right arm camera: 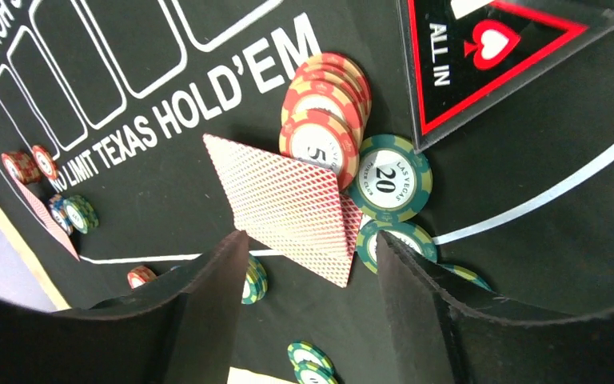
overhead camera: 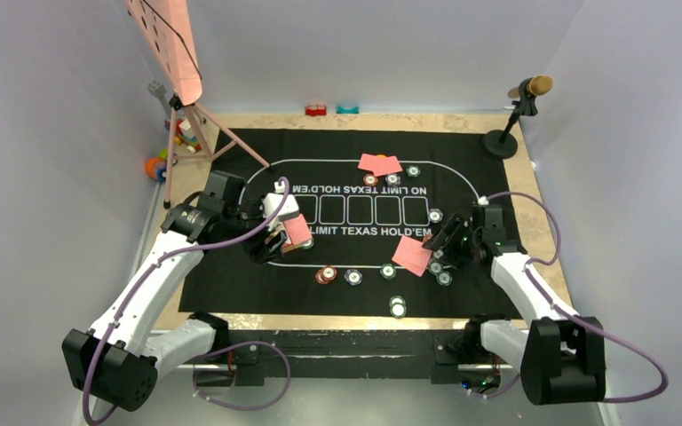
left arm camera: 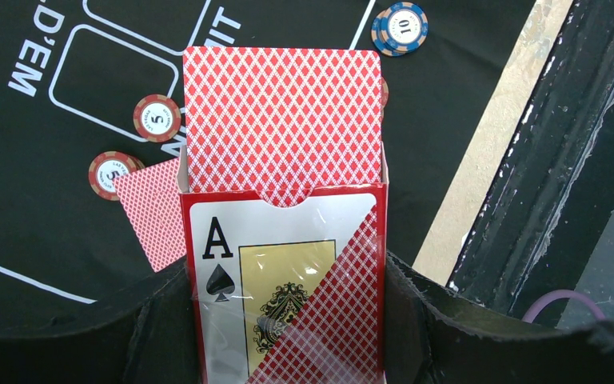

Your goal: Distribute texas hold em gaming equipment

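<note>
My left gripper is shut on a red card box printed with an ace of spades. Red-backed cards stick out of the box's open top. Two red-backed cards lie on the mat, leaning on a red chip stack beside a green 20 chip. My right gripper stands open just behind their near corner, with nothing between its fingers. More cards and chips lie at the far side. Other chips sit near the front.
The black mat covers the table. A pink stand on a tripod rises at back left, with toys beside it. A microphone stand is at back right. Small blocks sit at the far edge. An ALL IN triangle lies near the chips.
</note>
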Robot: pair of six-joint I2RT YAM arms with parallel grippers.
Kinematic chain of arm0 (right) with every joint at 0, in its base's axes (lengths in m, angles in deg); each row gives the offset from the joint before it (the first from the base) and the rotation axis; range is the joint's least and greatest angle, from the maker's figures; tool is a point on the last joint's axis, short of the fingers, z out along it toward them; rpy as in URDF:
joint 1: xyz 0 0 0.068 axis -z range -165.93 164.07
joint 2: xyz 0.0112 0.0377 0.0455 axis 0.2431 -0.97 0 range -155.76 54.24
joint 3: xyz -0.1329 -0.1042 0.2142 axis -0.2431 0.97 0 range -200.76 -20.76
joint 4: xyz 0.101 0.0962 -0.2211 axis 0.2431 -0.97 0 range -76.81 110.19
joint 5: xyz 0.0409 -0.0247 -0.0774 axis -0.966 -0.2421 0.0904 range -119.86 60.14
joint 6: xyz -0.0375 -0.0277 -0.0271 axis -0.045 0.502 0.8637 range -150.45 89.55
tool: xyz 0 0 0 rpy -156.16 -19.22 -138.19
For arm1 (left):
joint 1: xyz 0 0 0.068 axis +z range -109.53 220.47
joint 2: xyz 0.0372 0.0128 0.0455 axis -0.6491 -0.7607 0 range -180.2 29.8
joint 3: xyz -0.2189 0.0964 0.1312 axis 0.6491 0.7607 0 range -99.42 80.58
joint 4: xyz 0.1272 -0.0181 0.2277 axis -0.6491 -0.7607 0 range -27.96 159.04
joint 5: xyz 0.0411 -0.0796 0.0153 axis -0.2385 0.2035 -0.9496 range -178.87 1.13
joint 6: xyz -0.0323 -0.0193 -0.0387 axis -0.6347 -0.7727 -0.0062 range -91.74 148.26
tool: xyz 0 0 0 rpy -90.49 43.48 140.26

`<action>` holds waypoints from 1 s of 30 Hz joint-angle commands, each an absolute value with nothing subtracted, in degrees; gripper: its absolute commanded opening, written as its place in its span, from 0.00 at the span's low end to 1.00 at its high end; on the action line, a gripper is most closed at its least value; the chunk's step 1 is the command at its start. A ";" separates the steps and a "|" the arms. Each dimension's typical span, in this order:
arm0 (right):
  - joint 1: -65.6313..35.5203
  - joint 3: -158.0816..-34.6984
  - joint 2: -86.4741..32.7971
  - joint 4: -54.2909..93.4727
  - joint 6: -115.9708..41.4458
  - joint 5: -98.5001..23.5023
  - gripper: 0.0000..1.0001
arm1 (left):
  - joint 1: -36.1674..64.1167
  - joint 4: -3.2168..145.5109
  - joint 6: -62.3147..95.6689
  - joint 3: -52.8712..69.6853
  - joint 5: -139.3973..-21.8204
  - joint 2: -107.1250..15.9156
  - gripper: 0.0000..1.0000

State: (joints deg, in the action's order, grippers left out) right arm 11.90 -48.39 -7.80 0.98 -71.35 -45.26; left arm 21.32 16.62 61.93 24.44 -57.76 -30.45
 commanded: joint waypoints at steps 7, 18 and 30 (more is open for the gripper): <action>10.93 -58.99 -1.76 -1.00 -68.21 -48.88 0.86 | 21.67 17.27 62.06 21.75 -55.59 -30.86 0.00; -12.20 -67.20 -11.38 19.18 -71.84 -63.24 0.96 | 21.67 17.24 61.30 20.89 -55.79 -31.47 0.00; -24.72 -82.45 -29.94 26.27 -69.91 -70.59 0.99 | 21.67 17.42 60.69 20.65 -55.44 -31.39 0.00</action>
